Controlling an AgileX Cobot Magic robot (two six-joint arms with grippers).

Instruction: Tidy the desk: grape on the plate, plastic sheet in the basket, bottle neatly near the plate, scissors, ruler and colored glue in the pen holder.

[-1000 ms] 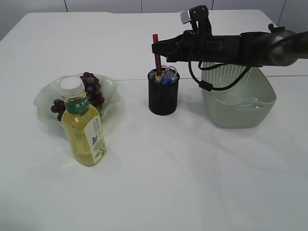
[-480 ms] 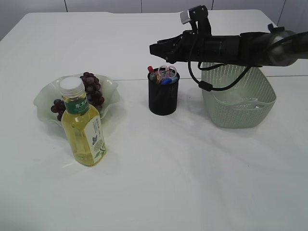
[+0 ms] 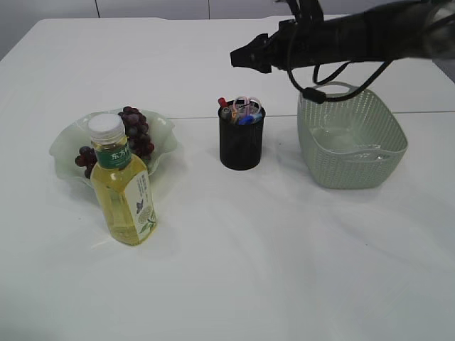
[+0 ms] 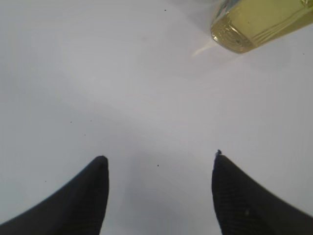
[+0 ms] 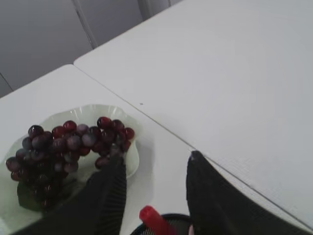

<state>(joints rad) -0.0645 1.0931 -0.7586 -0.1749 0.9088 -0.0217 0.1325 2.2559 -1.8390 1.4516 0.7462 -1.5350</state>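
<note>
Dark grapes lie on the pale green plate, and the yellow-filled bottle stands upright just in front of it. The black pen holder holds pink-handled scissors and a red glue stick; I cannot make out the ruler. My right gripper hangs open and empty above the holder. In its wrist view, that right gripper sits above the red glue stick, with the grapes beyond. The left gripper is open over bare table, near the bottle's base.
A pale green woven basket stands right of the pen holder, with something clear and glinting inside that may be the plastic sheet. My right arm stretches across above the basket's back rim. White tabletop spreads in front of everything.
The red glue stick went from my right gripper's grasp down into the pen holder. The jaws opened and the right arm rose up and back. The left gripper stayed still.
</note>
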